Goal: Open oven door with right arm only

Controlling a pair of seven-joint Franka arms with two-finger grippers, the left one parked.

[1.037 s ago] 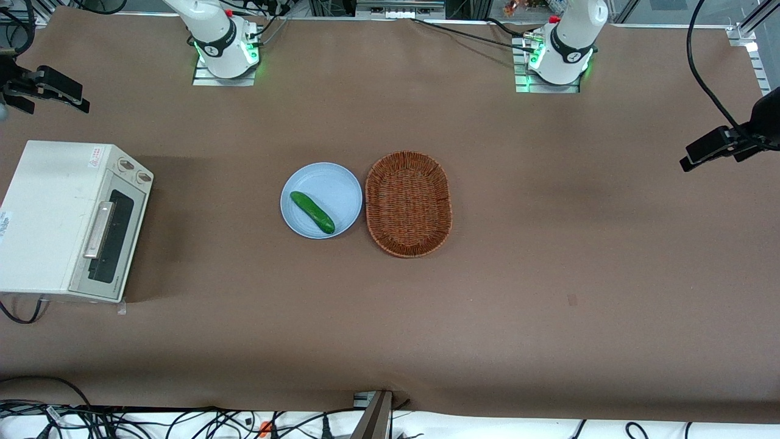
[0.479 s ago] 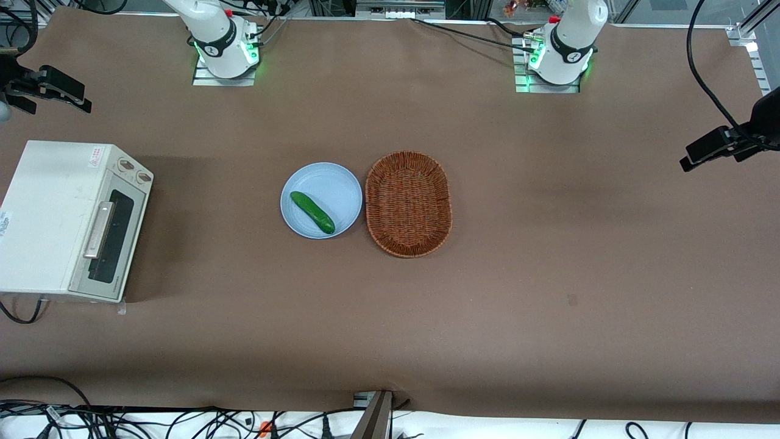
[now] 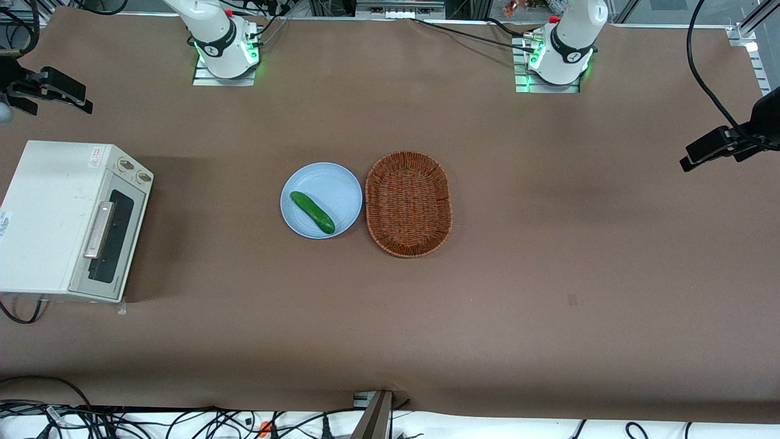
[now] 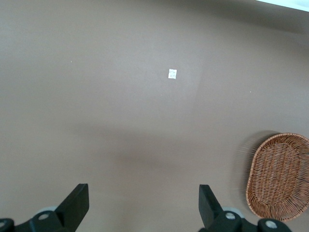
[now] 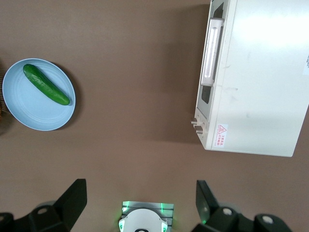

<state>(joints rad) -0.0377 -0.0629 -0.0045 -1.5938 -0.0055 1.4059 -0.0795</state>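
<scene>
The cream-white oven [image 3: 52, 213] stands at the working arm's end of the table. Its door [image 3: 108, 244], with dark glass and a silver bar handle [image 3: 99, 230], is closed and faces the blue plate. The right arm's gripper [image 3: 58, 91] hangs high above the table, farther from the front camera than the oven and apart from it. In the right wrist view the oven [image 5: 256, 72] and its handle [image 5: 210, 50] show from above. The gripper [image 5: 140, 188] is open and empty, its fingers [image 5: 75, 193] wide apart.
A blue plate [image 3: 341, 183] with a green cucumber [image 3: 312, 212] lies mid-table, a wicker basket [image 3: 408, 204] beside it. The plate [image 5: 29, 113] also shows in the right wrist view. The right arm's base [image 3: 222, 52] stands at the table's edge farthest from the front camera.
The right arm's gripper has barely moved. The oven, plate and basket have not moved.
</scene>
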